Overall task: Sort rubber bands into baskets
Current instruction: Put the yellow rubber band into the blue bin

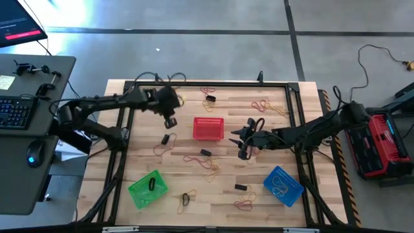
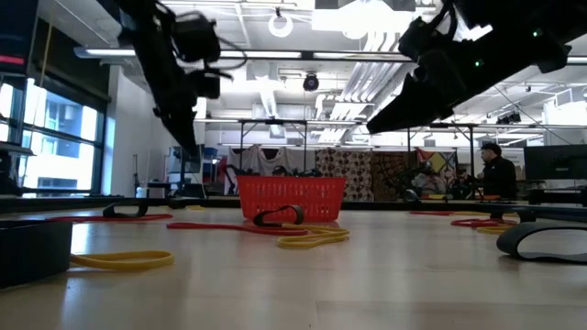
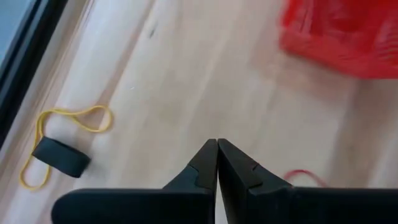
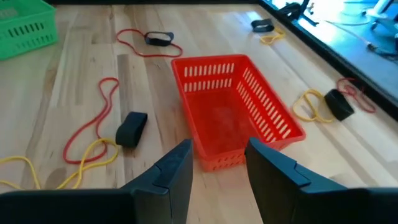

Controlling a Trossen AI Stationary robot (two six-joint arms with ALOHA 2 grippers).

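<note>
The red basket (image 1: 208, 128) stands mid-table, the green basket (image 1: 147, 188) near left with a black band inside, the blue basket (image 1: 283, 186) near right with a tan band inside. Rubber bands lie scattered on the wood: a black one (image 1: 165, 138), a yellow loop under a black band (image 3: 59, 155), a red one (image 4: 93, 118). My left gripper (image 1: 171, 121) hangs above the table left of the red basket, shut with nothing between its fingers (image 3: 217, 149). My right gripper (image 1: 242, 139) stands open just right of the red basket (image 4: 236, 124), holding nothing.
A black frame (image 1: 294, 123) runs round the table's edges. More bands lie near the far edge (image 1: 207, 90), at the far right (image 1: 262, 105) and near the front edge (image 1: 183, 199). A desk with a keyboard (image 1: 13, 110) stands left of the table.
</note>
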